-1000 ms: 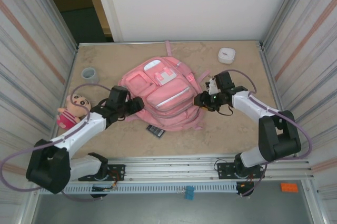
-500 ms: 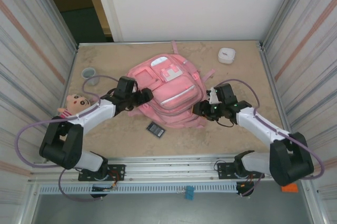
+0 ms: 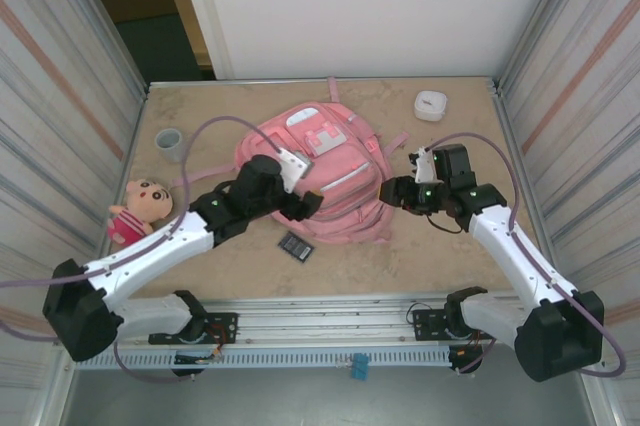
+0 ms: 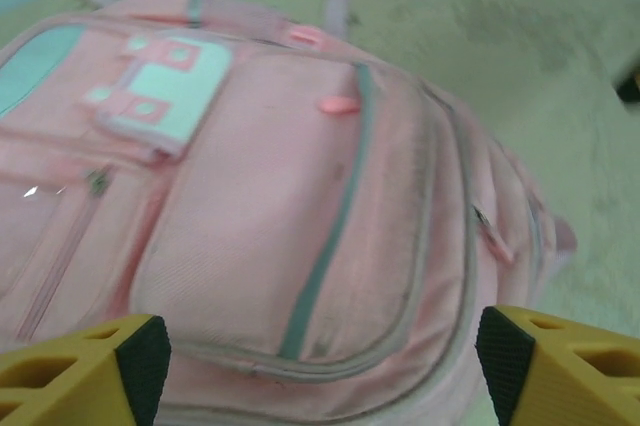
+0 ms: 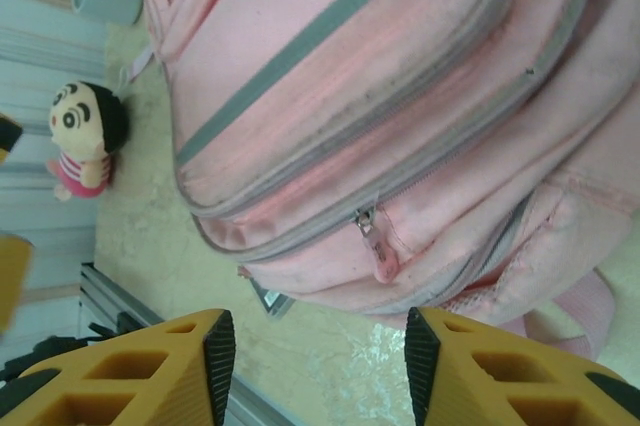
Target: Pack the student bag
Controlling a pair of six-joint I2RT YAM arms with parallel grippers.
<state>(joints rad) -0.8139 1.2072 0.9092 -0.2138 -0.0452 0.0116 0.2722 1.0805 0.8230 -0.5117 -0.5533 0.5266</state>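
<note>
Beige table [image 3: 360,268]: pink student bag [image 3: 332,168] ctr, doll [image 3: 140,208] L, grey cup [image 3: 169,142], white box [image 3: 430,104], dark gadget [image 3: 296,246]

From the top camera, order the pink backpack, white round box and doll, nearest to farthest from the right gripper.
1. pink backpack, just left of the right gripper.
2. white round box, toward the back.
3. doll, far left side.

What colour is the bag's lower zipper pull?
Pink, matching the student bag; the zipper pull shows best in the right wrist view.
</note>
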